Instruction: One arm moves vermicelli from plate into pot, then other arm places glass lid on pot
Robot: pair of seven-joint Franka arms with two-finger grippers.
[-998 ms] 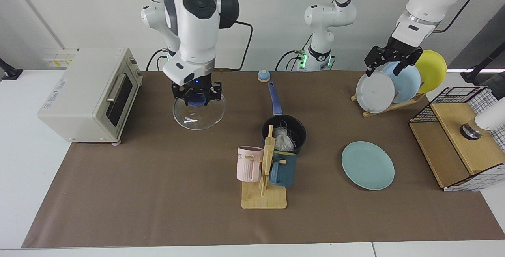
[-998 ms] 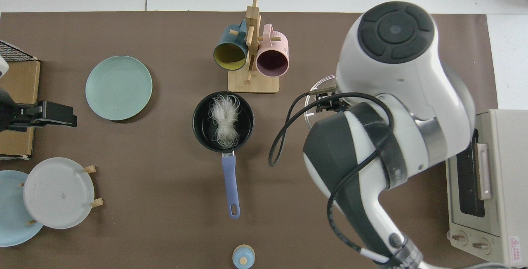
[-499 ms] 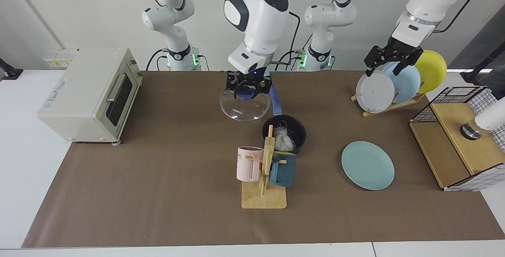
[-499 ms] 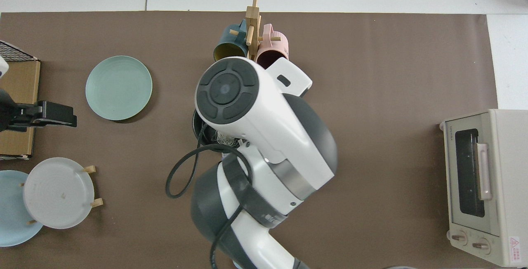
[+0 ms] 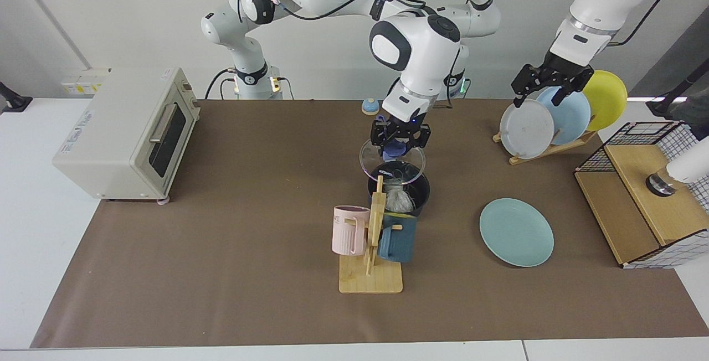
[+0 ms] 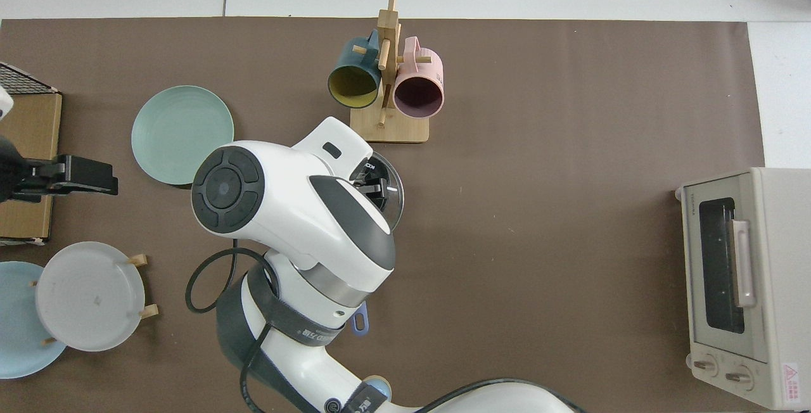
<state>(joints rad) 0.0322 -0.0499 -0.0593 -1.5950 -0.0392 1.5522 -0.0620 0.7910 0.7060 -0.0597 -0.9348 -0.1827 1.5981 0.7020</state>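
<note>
Across it went: the right gripper (image 5: 400, 138), clamped on the blue knob of the one round clear glass lid (image 5: 392, 161), had carried it from centre-left to just above the small dark blue pot (image 5: 407, 194) at frame centre. One white vermicelli bundle (image 5: 399, 200) lay inside. One teal-green plate (image 5: 516, 232) sat lower right. Left gripper (image 5: 549, 82) waited upper right, fingers spread. In the top view, the arm hid most of the pot.
</note>
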